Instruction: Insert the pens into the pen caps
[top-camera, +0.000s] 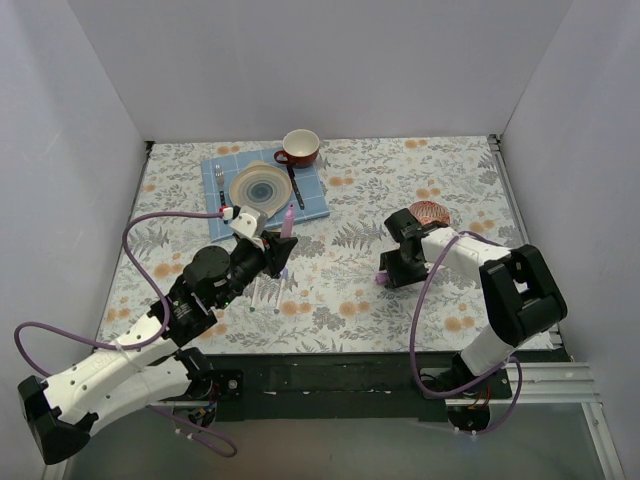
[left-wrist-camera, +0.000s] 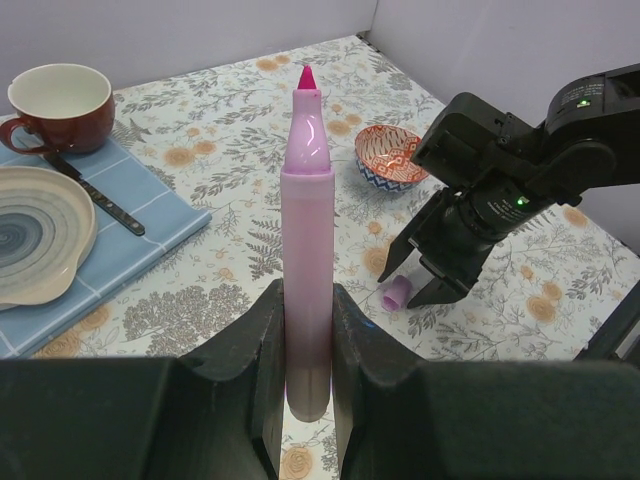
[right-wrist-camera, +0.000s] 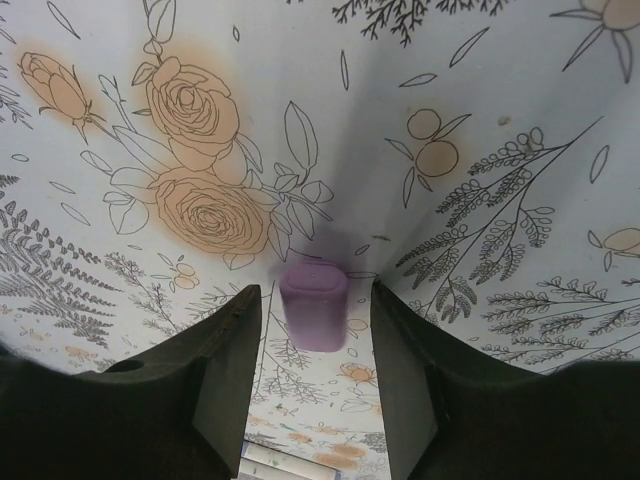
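The left arm reaches from the near left corner diagonally toward the table's middle, wrist roughly level; the left gripper (top-camera: 277, 256) has its fingers (left-wrist-camera: 268, 340) pressed against the lower barrel of the pink pen (left-wrist-camera: 307, 230), pinching it. The right arm folds at a raised elbow and angles back leftward and down; the right gripper (top-camera: 388, 277) hangs low over the floral table (top-camera: 340, 290) with its fingers (right-wrist-camera: 232, 360) spread, one on each side of the lilac cap (right-wrist-camera: 313, 303), a gap showing on both sides.

Count: one pink pen, held; one lilac cap, on the cloth between the right fingers; two slim white pens (top-camera: 252, 303) seem to lie just near of the left gripper, though they are faint; one red cup (top-camera: 299, 147), one plate (top-camera: 260, 186), one blue mat (top-camera: 312, 200), one fork (top-camera: 219, 183), one knife (top-camera: 295, 187), one patterned bowl (top-camera: 430, 212).

The pink pen's long axis runs upright, across the left gripper's fingers; its bare magenta tip points up, away from the table. The cap is short; which way its open end faces I cannot tell.
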